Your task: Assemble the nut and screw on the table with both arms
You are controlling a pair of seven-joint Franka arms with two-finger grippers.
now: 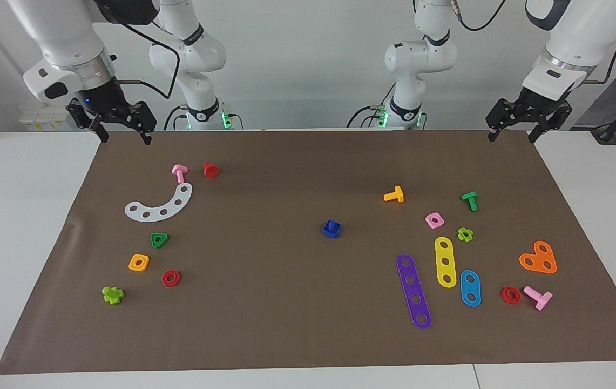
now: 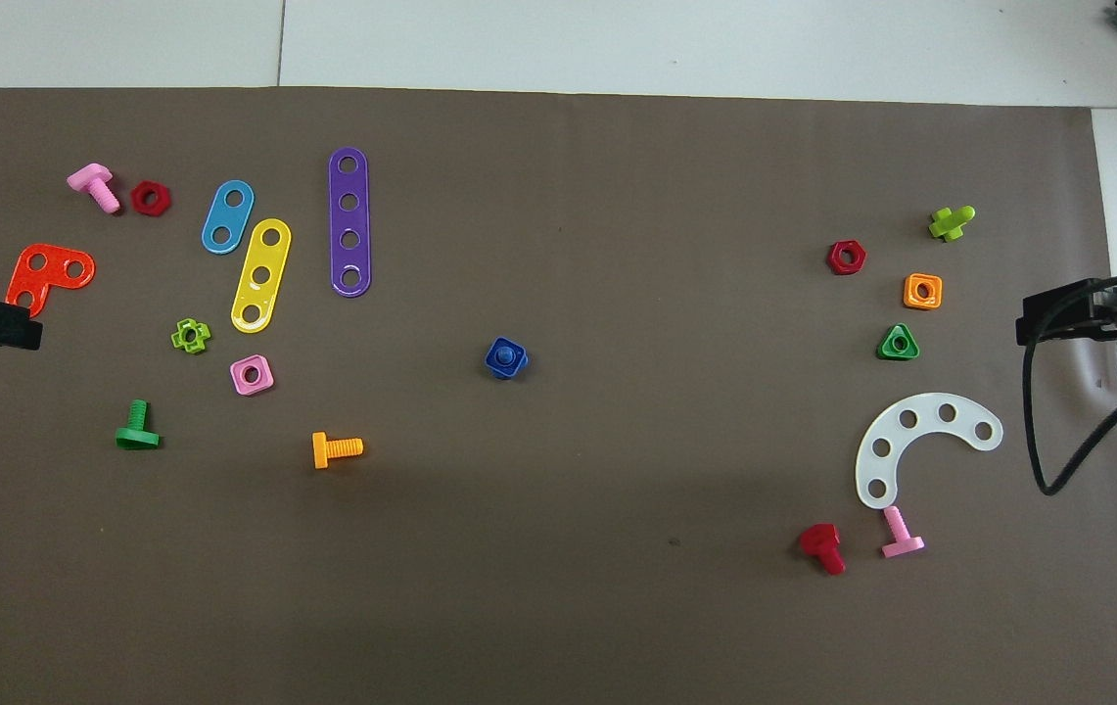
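While both arms wait, nut (image 1: 331, 230) holds screw (image 1: 332, 225) on mat (image 1: 286, 302).

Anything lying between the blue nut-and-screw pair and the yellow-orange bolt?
Nothing: in the overhead view bare brown mat separates the dark blue plastic square nut, dark blue plastic screw seated in it, from the yellow-orange plastic T-shaped bolt.

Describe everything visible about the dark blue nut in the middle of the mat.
The nut is a small dark blue square with rounded corners, apparently plastic. It lies flat on the brown mat, near the mat's middle and apart from the other toy pieces. The dark blue screw sits in its centre hole, one end standing up above the nut, so the two look joined. Nothing else touches it; no gripper is near it.
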